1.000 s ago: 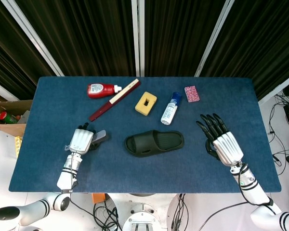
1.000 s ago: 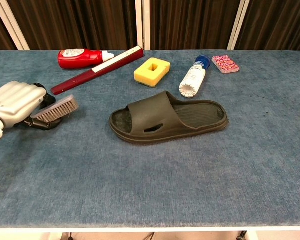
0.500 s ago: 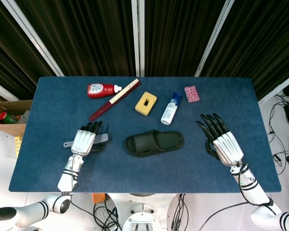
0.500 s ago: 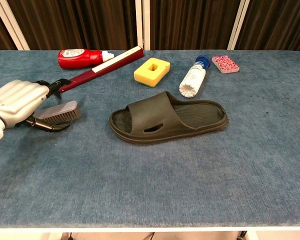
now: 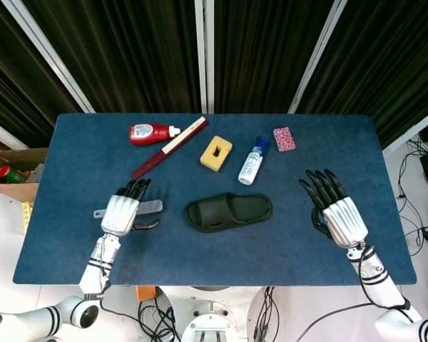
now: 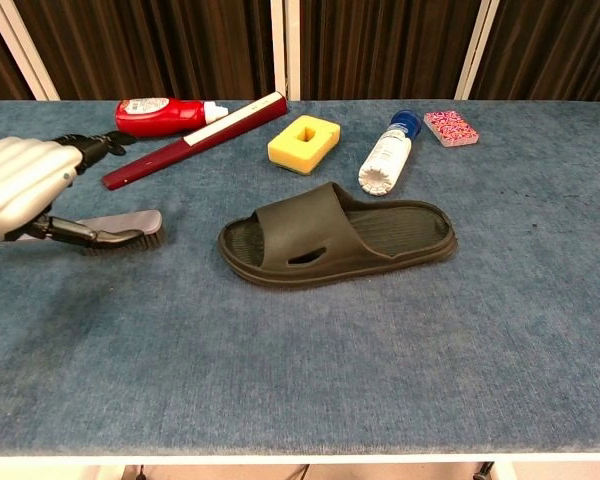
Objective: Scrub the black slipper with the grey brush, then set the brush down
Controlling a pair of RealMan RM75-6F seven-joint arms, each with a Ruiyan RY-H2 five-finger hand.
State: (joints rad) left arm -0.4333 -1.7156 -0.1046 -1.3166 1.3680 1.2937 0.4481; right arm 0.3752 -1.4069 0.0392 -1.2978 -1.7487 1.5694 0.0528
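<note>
Left hand (image 6: 20, 185): fingers (image 5: 133, 189) spread and extended, gripping nothing; thumb reaches along the near side of the grey brush (image 6: 120, 226), contact unclear. Brush lies flat on the blue tabletop (image 6: 380, 350), bristles down, partly under the hand, left of the black slipper (image 6: 335, 235) and apart from it. Slipper sits mid-tabletop, sole down, one-piece with a wide strap. Right hand (image 5: 337, 214): fingers splayed, empty, palm down, well right of the slipper.

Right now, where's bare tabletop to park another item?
Free: the wide near strip in front of the black slipper, and the patch between it and the right hand. Crowded: the far row from red bottle to pink packet.
</note>
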